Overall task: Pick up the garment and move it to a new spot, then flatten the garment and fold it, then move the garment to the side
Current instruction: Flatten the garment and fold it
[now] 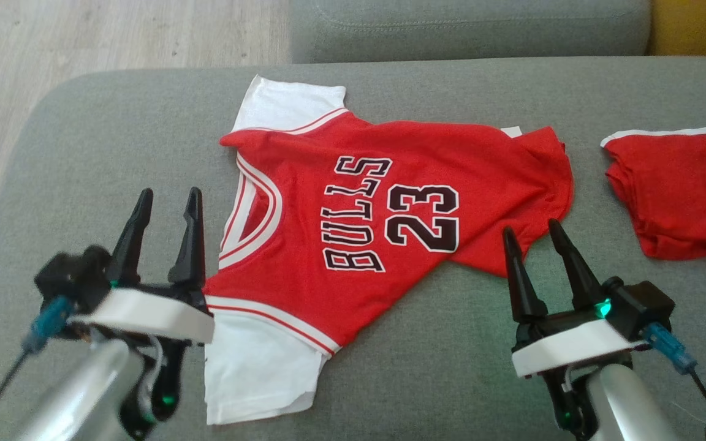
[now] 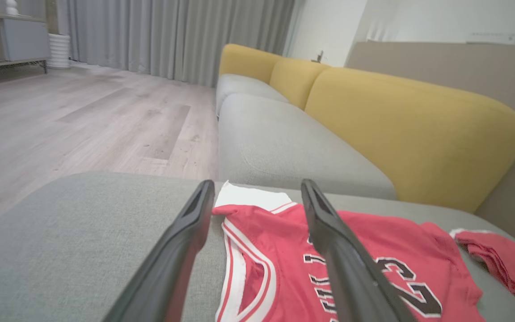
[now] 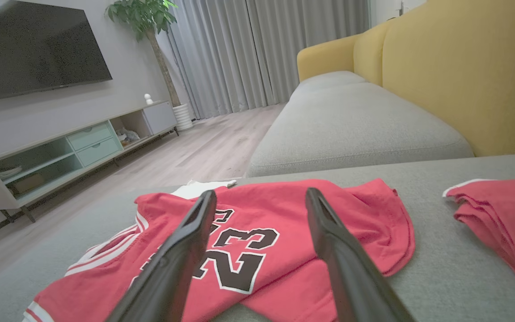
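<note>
A red jersey (image 1: 353,202) with white sleeves and "BULLS 23" in black lies spread on the grey sofa seat (image 1: 144,122), neck to the left, its hem corner folded under at the right. It also lies ahead in the left wrist view (image 2: 280,250) and in the right wrist view (image 3: 248,232). My left gripper (image 1: 168,197) stands open just left of the jersey's collar, above the seat. My right gripper (image 1: 531,233) stands open near the jersey's lower hem, nothing between its fingers.
A second red garment with a white band (image 1: 678,190) lies bunched at the right of the seat. Behind are another grey cushion (image 1: 469,24) and yellow backrests (image 2: 418,129). Wooden floor (image 1: 114,30) lies beyond the seat's left edge.
</note>
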